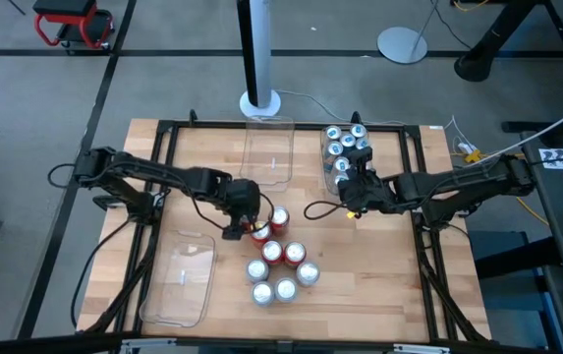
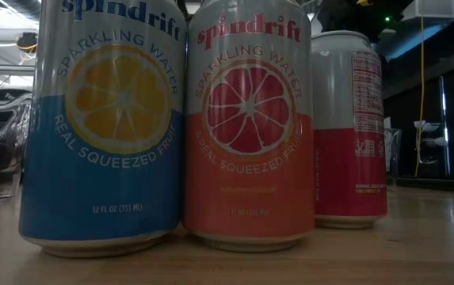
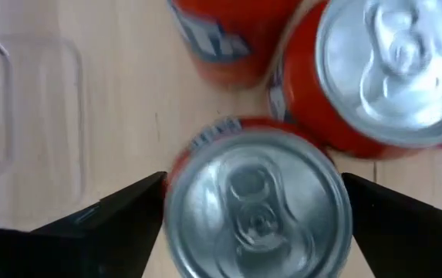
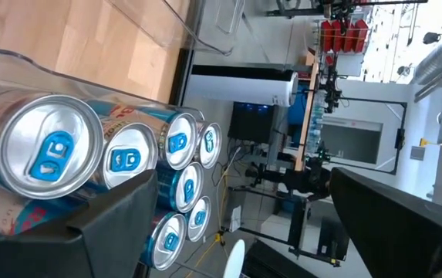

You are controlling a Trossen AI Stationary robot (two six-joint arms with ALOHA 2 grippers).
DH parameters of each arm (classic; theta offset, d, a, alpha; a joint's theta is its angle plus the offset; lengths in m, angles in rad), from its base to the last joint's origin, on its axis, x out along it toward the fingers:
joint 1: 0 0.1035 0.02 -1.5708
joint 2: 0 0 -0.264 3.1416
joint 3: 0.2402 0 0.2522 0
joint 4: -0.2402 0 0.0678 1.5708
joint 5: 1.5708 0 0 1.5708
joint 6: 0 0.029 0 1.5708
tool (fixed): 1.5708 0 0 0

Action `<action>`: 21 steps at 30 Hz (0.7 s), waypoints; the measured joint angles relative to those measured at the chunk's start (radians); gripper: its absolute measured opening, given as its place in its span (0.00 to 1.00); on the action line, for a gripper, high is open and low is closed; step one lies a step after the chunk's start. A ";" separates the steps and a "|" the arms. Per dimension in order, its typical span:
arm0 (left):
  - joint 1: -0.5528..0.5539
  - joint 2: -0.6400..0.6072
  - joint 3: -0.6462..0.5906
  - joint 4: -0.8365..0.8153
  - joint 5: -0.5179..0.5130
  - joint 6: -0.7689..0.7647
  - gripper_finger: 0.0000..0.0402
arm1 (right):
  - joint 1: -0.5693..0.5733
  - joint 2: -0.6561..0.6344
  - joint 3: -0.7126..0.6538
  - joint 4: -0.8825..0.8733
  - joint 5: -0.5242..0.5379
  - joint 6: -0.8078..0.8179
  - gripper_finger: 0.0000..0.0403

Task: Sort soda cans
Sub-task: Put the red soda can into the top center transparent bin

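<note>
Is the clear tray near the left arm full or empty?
Empty. In the high view the clear tray near the left arm holds no cans; only the wooden table shows through it, and the loose soda cans stand beside it.

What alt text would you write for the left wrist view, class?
The left gripper straddles a red soda can from above, one dark finger on each side of its silver top. Two more red cans stand beside it on the wooden table.
</note>
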 joint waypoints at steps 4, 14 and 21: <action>0.003 0.000 -0.005 -0.033 0.002 -0.016 0.81 | 0.000 0.000 0.000 0.000 0.000 0.000 0.94; -0.001 -0.023 0.030 -0.098 -0.003 -0.040 0.72 | 0.000 0.026 0.000 0.005 0.018 0.000 0.94; -0.019 -0.075 0.155 -0.269 -0.065 -0.080 0.72 | 0.000 0.029 0.000 0.006 -0.018 -0.004 0.94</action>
